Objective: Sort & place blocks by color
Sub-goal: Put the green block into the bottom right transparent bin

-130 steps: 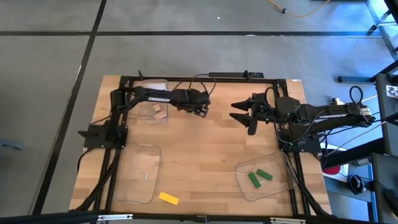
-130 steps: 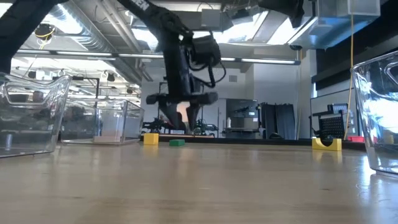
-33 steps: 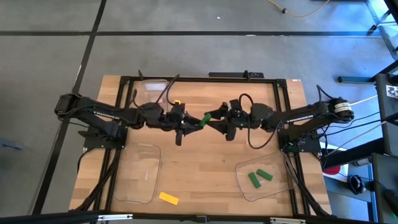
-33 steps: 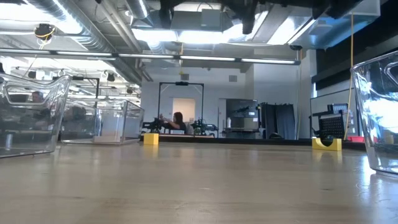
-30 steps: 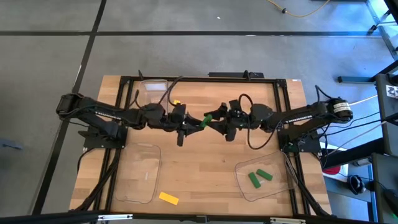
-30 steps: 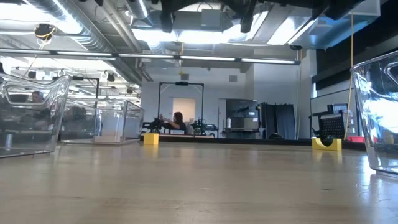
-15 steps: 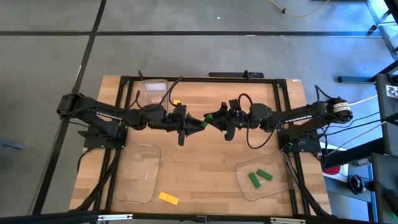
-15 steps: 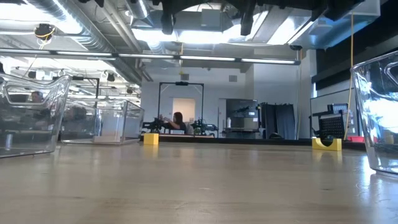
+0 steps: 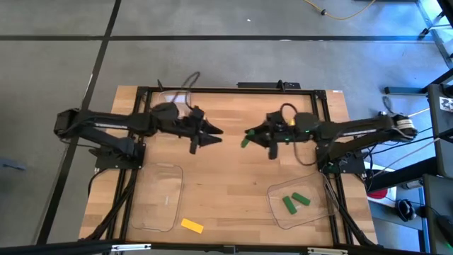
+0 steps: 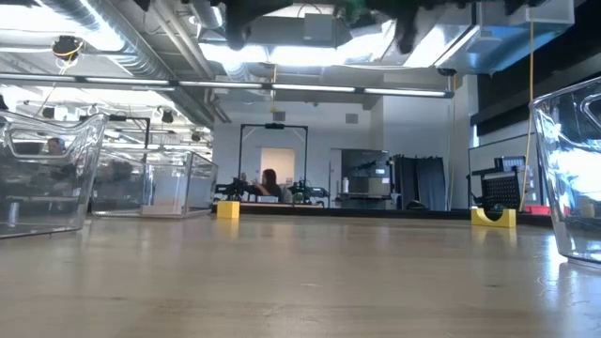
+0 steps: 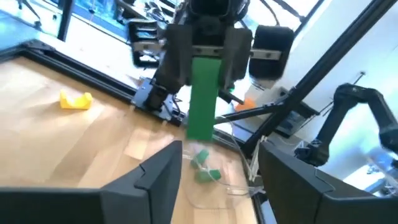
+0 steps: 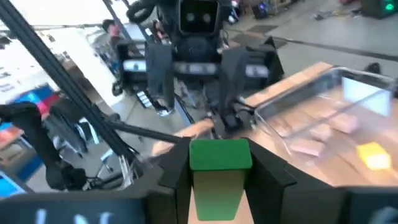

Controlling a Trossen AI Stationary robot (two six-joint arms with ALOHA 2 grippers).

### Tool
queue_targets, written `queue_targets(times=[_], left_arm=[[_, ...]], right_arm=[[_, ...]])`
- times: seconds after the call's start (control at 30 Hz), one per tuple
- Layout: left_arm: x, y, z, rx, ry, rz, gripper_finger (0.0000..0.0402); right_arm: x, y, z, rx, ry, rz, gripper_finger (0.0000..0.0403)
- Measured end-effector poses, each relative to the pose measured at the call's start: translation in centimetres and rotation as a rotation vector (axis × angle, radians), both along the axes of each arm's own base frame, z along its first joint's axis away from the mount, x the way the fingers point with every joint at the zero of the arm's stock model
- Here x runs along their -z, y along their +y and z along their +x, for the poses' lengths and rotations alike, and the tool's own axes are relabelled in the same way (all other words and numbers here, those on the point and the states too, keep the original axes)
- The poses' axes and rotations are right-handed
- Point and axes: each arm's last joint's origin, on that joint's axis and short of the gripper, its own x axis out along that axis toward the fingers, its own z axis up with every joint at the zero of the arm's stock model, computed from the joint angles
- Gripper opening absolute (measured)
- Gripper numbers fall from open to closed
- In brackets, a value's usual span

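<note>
Overhead: both arms reach over the middle of the counter point(image 9: 233, 191), tips facing each other with a clear gap between. Right pincer point(image 9: 248, 137) is clamped on a green block point(image 9: 245, 142), held in the air just right of centre, toward 12 o'clock from the counter's middle. Left pincer point(image 9: 214, 132) stands just left of centre, fingers apart and empty. Right wrist view confirms the grip: the green block point(image 12: 219, 168) sits squeezed between that arm's two dark fingers point(image 12: 171, 177), with the left pincer point(image 12: 198, 62) facing it farther off, jaws spread. Left wrist view gives the opposite side: the green block point(image 11: 202, 96) hangs upright in the right pincer point(image 11: 203, 68), seen between the left arm's own parted fingers point(image 11: 158, 174). Only the overhead view shows the full layout: a clear tray point(image 9: 320, 212) at 4 o'clock holding two green blocks point(image 9: 295, 202); a clear tray point(image 9: 157, 173) at 8 o'clock; a third clear tray point(image 9: 175, 99) at 11 o'clock, partly hidden by the left arm; a yellow block point(image 9: 191, 226) loose on the counter at 7 o'clock, beside the 8 o'clock tray. Right wrist view alone shows tan blocks point(image 12: 323, 132) and a yellow block point(image 12: 373, 154) in the 11 o'clock tray. Low view shows only dark arm parts along the upper edge; the held block cannot be made out clearly there, and a person point(image 10: 269, 180) shows in the room behind.
</note>
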Motion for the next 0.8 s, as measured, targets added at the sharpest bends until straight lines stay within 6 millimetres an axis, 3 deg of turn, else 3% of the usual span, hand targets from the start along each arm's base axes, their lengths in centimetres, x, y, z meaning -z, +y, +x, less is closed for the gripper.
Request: queue_targets(times=[0.23, 0.33, 0.6, 0.7, 0.8], left_arm=[[-2.2, 0.8, -4.3, -0.120, 0.010, 0.171, 0.0201], [-2.9, 0.7, -5.2, -0.163, -0.019, 0.197, 0.0201], [-3.0, 0.7, -5.3, -0.198, -0.019, 0.206, 0.0202], [-2.6, 0.7, -5.0, -0.195, 0.000, 0.201, 0.0202], [-2.8, 0.7, -5.1, -0.208, -0.011, 0.200, 0.0202]], right_arm=[[-1.7, -0.1, -5.4, -0.007, 0.101, -0.050, 0.0110], [-2.1, -0.2, -6.8, 0.002, 0.117, -0.034, 0.0110], [-2.1, -0.2, -6.8, 0.021, 0.120, 0.001, 0.0110], [-1.6, 0.2, -6.3, -0.087, 0.158, 0.111, 0.0110], [-0.5, 2.0, -6.0, -0.251, 0.277, 0.234, 0.0110]])
